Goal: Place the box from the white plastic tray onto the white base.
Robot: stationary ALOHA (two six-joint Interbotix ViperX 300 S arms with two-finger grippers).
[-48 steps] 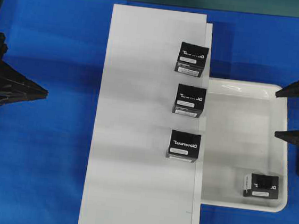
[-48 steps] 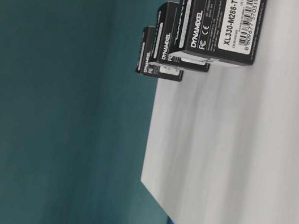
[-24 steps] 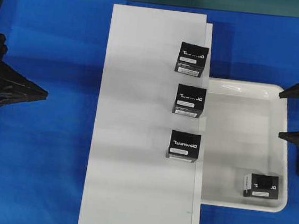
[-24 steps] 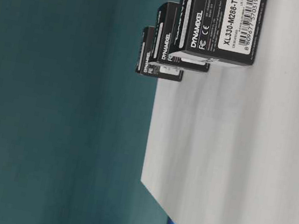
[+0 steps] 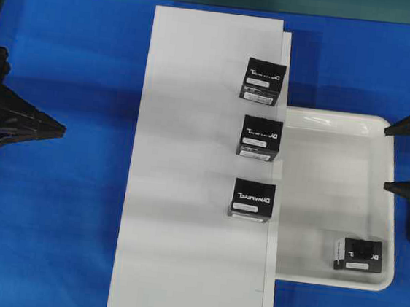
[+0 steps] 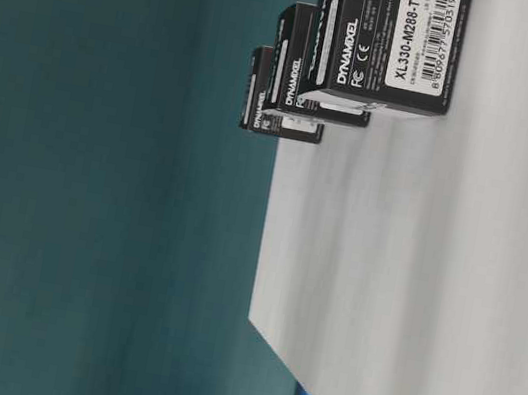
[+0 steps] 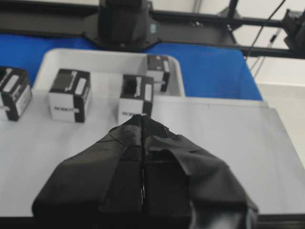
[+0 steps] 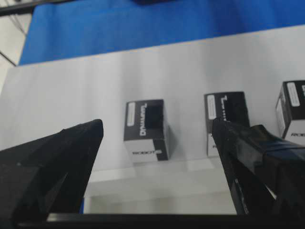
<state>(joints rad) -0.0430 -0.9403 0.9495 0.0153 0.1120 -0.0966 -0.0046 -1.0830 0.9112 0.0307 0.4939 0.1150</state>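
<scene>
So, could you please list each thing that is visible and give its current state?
Left end effector: shut, empty, beside the base.
Right end effector: open, empty, at the tray's far edge.
Three boxes: upright in a row on the base.
Fourth box: in the tray's corner, not yet moved.
Tray: holds one box.
Base: carries three boxes.

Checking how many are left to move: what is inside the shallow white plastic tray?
One small black carton lies in a corner of the rimmed white plastic tray; nothing else shows inside. The floor beneath it is covered.
</scene>
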